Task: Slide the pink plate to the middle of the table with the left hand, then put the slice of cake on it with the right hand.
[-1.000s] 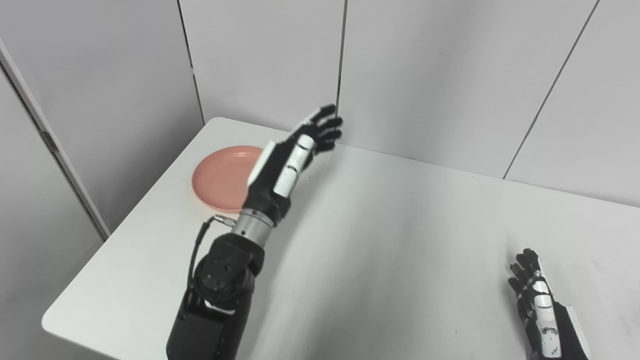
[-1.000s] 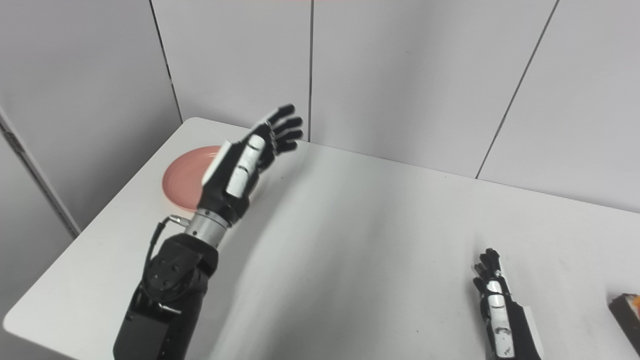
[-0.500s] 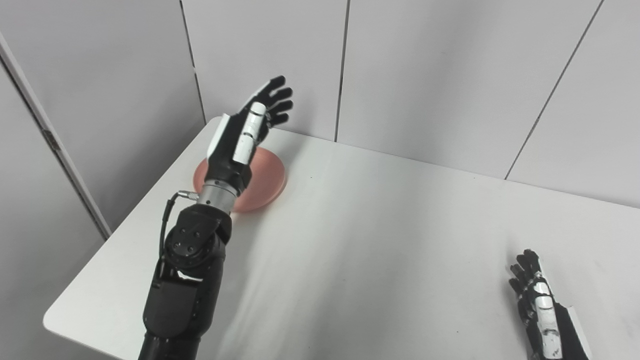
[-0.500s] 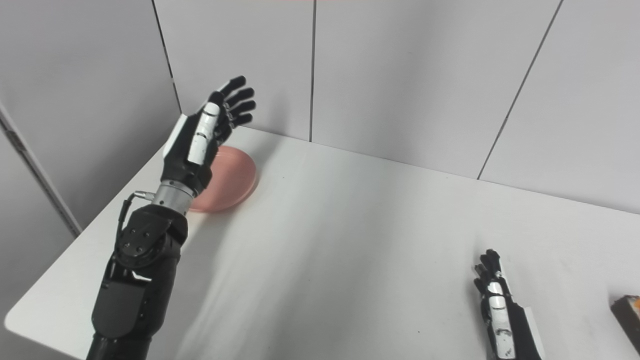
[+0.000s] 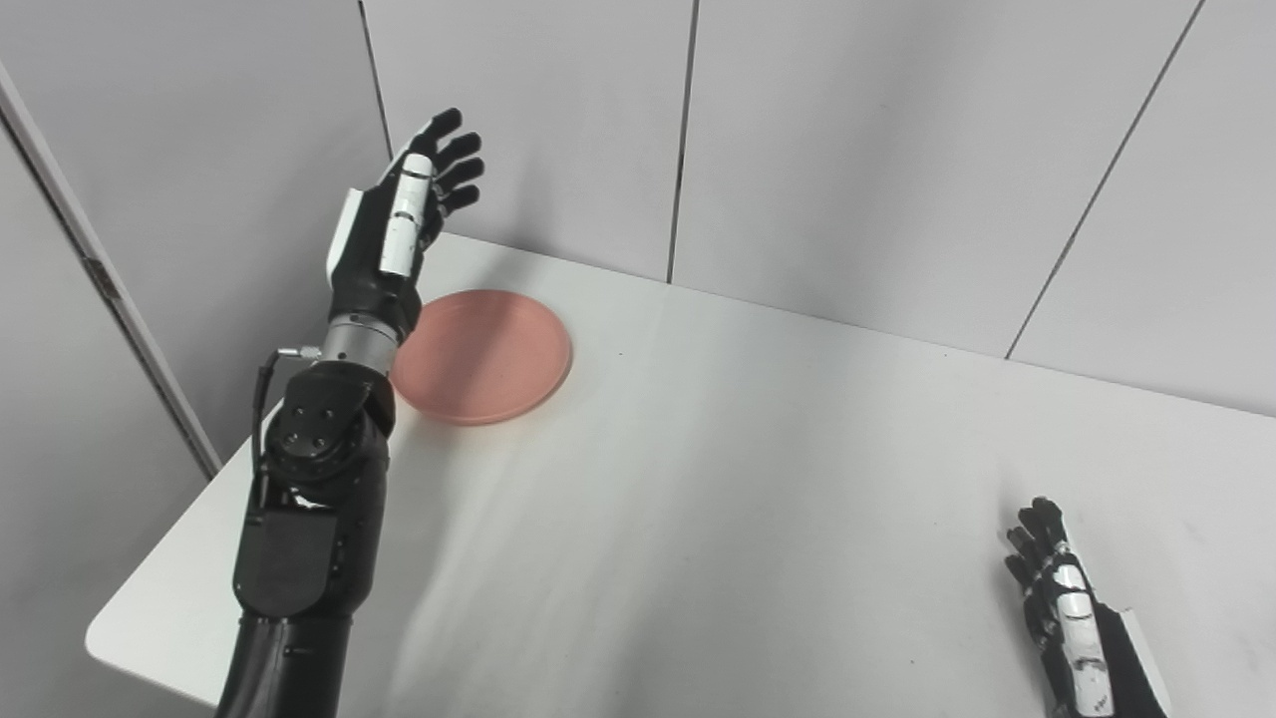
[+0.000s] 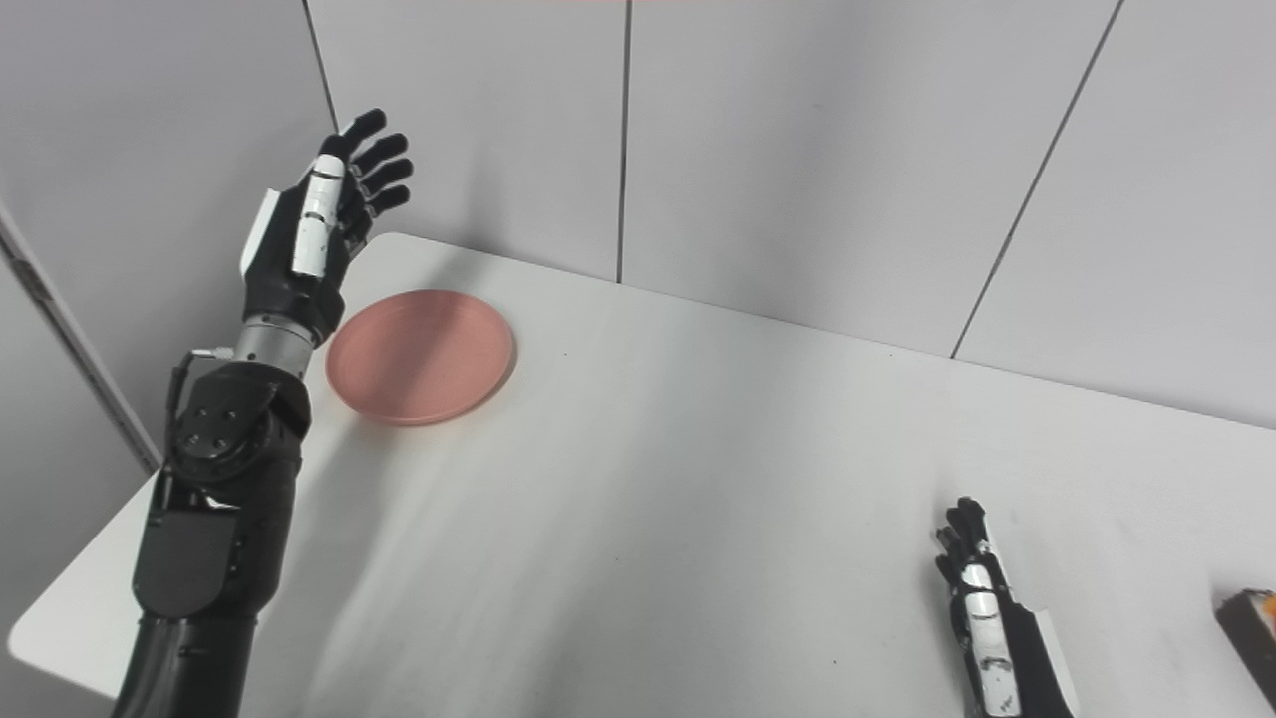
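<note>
Although the left hand point(image 5: 399, 224) is raised with its fingers spread and nothing in them, neither step of the task looks done: the round, shallow pink plate point(image 5: 482, 355) sits just beside that hand's wrist, on its inner side and below the lifted fingers, near the far left corner of the white counter point(image 5: 718, 499) and not in the middle. By my reading, the hand has yet to come down onto the plate and push it across toward the centre.

The right hand point(image 6: 987, 623) lies low on the counter, well apart from the plate, fingers extended forward and loosely apart, holding nothing. Just beyond its outer side, at the edge of the right eye view, a dark slice of cake with an orange top point(image 6: 1248, 623) is only partly visible; it is untouched, so placing it remains to be done.

The plate itself is a plain, matte salmon-pink disc with a low raised rim, empty and lying flat. It looks light and likely to slide easily on the smooth top.
</note>
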